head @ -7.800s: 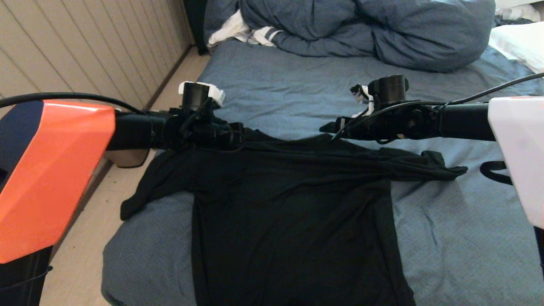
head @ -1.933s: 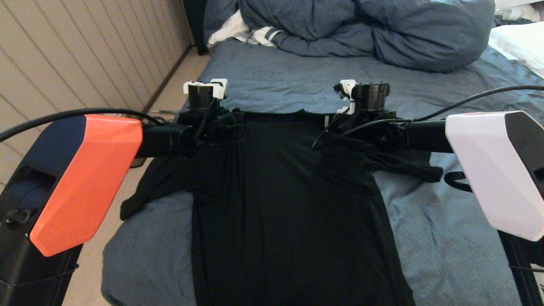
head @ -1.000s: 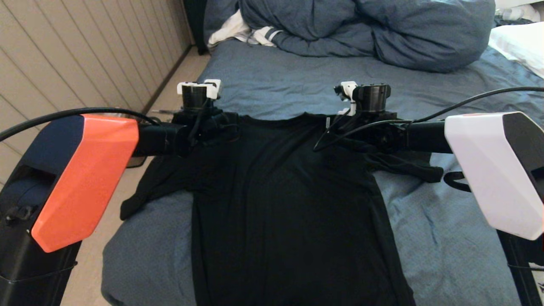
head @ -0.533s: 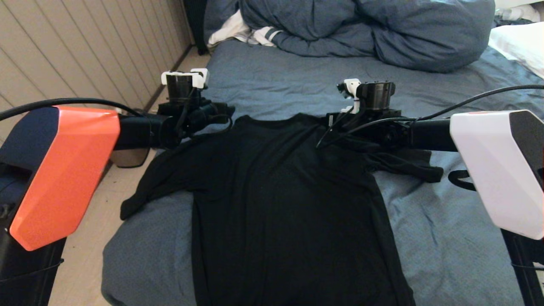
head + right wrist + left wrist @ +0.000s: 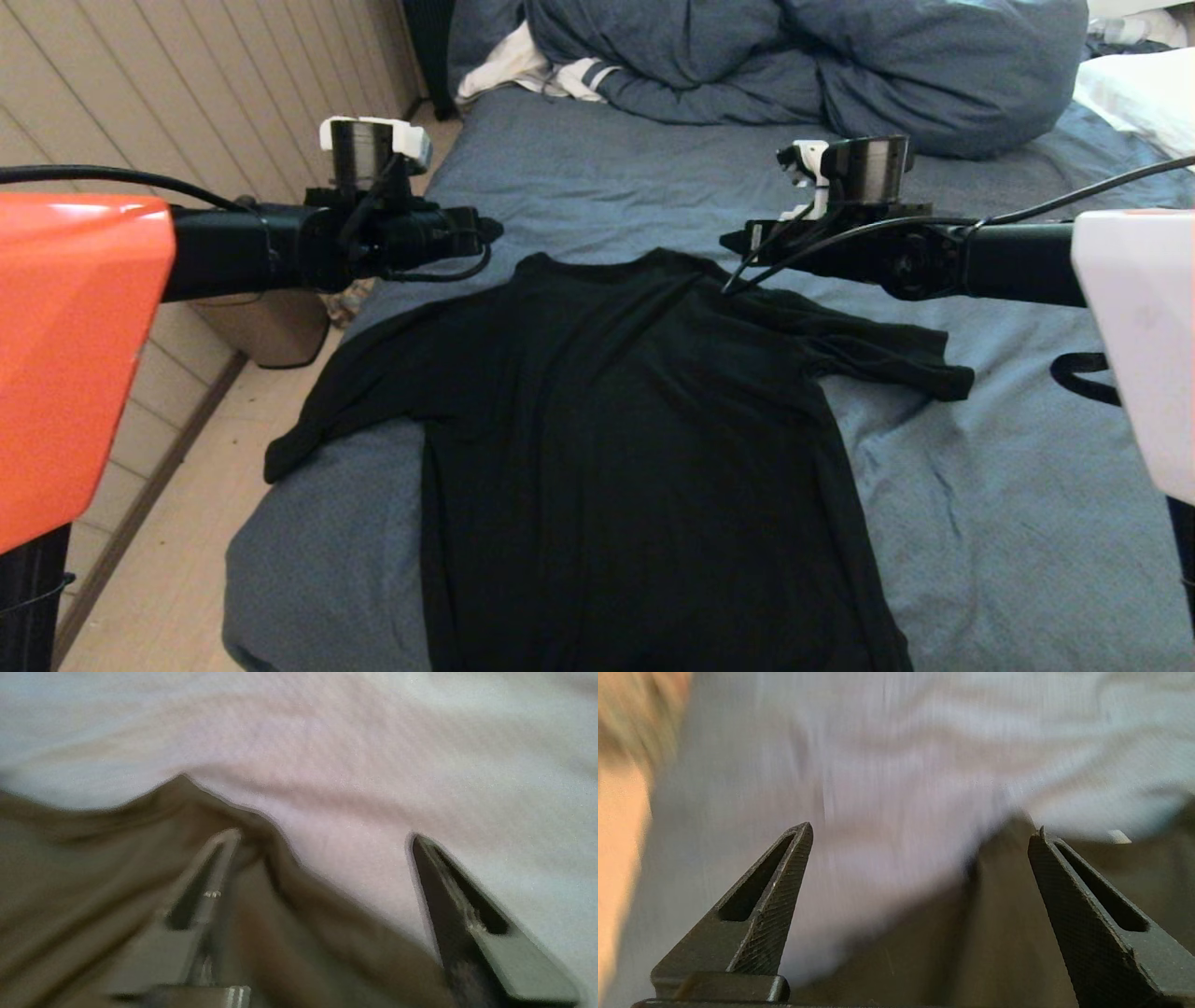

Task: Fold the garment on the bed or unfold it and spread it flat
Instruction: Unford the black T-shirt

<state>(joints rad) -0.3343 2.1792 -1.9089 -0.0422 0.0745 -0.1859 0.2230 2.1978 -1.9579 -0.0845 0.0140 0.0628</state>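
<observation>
The bed (image 5: pixel 597 187), covered in a wrinkled blue sheet, fills most of the head view, with a bunched blue duvet (image 5: pixel 803 65) at its far end, a white striped cloth (image 5: pixel 537 70) just beside the duvet, and a white pillow (image 5: pixel 1139 93) at the far right edge. The black T-shirt (image 5: pixel 635 439) lies spread on the sheet, plain side up, collar toward the duvet; one sleeve reaches toward the bed's left edge and the other lies out to the right.

Both arms reach in level from the sides, above the shirt's shoulders. The left gripper (image 5: pixel 485 227) hangs over the sheet just off the left shoulder. The right gripper (image 5: pixel 733 241) hangs above the right side of the collar.

The wrist views show what the head view hides. The left gripper (image 5: pixel 920 833) has its fingers (image 5: pixel 784 891) spread wide with nothing between them but blurred sheet and dark cloth below. The right gripper (image 5: pixel 322 835) is also apart and empty, one finger over the shirt's edge (image 5: pixel 182 784), the other over bare sheet.
</observation>
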